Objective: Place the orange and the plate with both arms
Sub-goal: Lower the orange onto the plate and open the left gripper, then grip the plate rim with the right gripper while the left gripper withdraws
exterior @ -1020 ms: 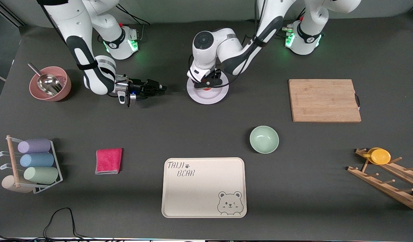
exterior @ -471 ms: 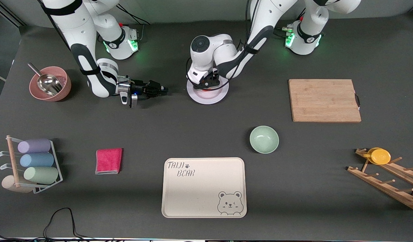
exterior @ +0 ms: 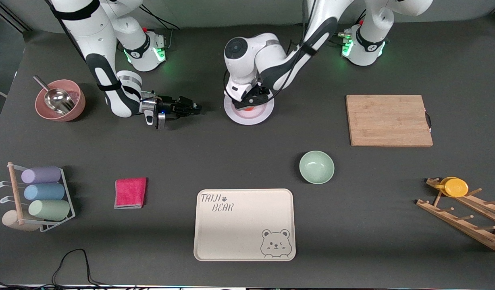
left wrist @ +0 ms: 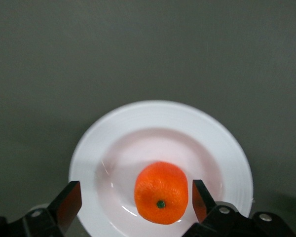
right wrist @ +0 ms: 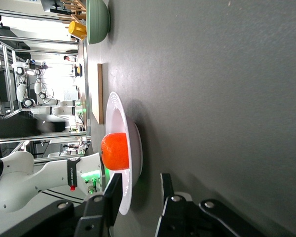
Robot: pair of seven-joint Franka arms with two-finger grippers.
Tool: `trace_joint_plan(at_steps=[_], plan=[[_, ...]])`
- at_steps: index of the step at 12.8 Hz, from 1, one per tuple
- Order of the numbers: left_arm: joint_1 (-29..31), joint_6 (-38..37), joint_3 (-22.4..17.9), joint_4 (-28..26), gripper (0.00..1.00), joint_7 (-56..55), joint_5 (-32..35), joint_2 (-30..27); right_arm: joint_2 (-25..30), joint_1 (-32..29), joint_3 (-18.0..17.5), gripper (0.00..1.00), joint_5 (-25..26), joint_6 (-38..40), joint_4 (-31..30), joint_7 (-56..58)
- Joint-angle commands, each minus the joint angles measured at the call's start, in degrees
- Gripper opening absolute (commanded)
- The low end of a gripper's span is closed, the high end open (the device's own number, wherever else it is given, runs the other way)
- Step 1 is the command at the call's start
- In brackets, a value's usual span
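The orange (left wrist: 161,192) sits in the well of the pale plate (left wrist: 138,123), which lies on the table between the two arms' bases. My left gripper (left wrist: 134,202) is open just above the plate, its fingers on either side of the orange and not touching it. In the front view the left gripper (exterior: 250,101) covers most of the orange (exterior: 250,108) on the plate (exterior: 257,116). My right gripper (exterior: 194,107) is open and empty, low over the table beside the plate, pointing at its rim with a gap. The right wrist view shows the plate (right wrist: 122,133) edge-on with the orange (right wrist: 114,150) on it.
A mint-green bowl (exterior: 316,166) and a beige bear tray (exterior: 244,224) lie nearer the front camera. A wooden board (exterior: 388,120) and a rack with a yellow cup (exterior: 455,187) are toward the left arm's end. A pink bowl (exterior: 60,100), red cloth (exterior: 130,192) and cup rack (exterior: 40,197) are toward the right arm's end.
My right gripper has edged a little toward the plate. My left hand has shifted and turned slightly over the plate. The orange and plate have stayed in place.
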State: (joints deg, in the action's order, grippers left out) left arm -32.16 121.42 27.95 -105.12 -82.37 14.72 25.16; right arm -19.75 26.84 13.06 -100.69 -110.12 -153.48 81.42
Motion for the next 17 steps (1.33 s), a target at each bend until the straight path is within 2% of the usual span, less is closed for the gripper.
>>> trace_joint_plan(at_steps=[1, 3, 5, 7, 9, 10, 11, 12, 13, 14, 16, 17], plan=[[5.9, -7.7, 0.2, 2.4, 1.00, 3.5, -2.1, -7.3, -1.7, -0.1, -3.9, 0.39, -5.6, 0.5, 0.5, 3.3], [11.5, -15.1, -0.1, 8.9, 1.00, 6.8, -2.7, -8.3, -2.3, -0.1, -7.6, 0.39, -10.8, 0.1, 0.6, 4.6], [18.8, -23.5, 0.0, 14.6, 1.00, 12.4, -2.9, -8.6, -2.7, -0.1, -9.0, 0.39, -12.6, -1.5, 0.9, 5.4], [25.4, -28.9, -0.3, 15.0, 1.00, 22.5, -2.8, -11.0, -3.4, 0.0, -10.3, 0.39, -14.2, -1.8, 1.3, 6.5], [32.6, -30.1, -0.4, 14.7, 1.00, 33.4, -2.8, -11.7, -4.4, 0.2, -12.6, 0.39, -17.7, -2.5, 1.9, 7.9], [33.7, -30.5, -2.9, 14.6, 1.00, 39.0, -2.9, -12.1, -4.7, 0.2, -13.9, 0.39, -19.4, -3.3, 2.1, 7.9], [32.3, -31.2, -9.0, 14.3, 1.00, 45.4, -4.4, -13.5, -4.8, 0.2, -14.9, 0.39, -20.7, -4.0, 2.4, 8.1], [28.9, -31.2, -17.2, 13.2, 1.00, 53.6, -8.5, -16.0, -5.0, 0.3, -15.6, 0.39, -21.6, -4.8, 2.8, 8.3], [24.5, -30.0, -26.7, 10.9, 1.00, 60.6, -10.7, -18.5, -5.2, 0.3, -16.2, 0.39, -22.1, -5.1, 2.9, 8.3], [20.6, -28.4, -33.9, 9.3, 1.00, 65.1, -11.0, -20.4, -5.4, 0.3, -16.4, 0.39, -22.2, -5.2, 3.0, 8.3], [20.5, -27.7, -37.3, 7.4, 1.00, 70.8, -11.0, -23.7, -5.6, 0.3, -17.3, 0.39, -23.2, -5.7, 3.5, 8.3], [21.3, -28.2, -38.7, 7.1, 1.00, 74.2, -11.2, -25.4, -5.6, 0.3, -18.8, 0.39, -24.9, -6.6, 3.8, 8.3]])
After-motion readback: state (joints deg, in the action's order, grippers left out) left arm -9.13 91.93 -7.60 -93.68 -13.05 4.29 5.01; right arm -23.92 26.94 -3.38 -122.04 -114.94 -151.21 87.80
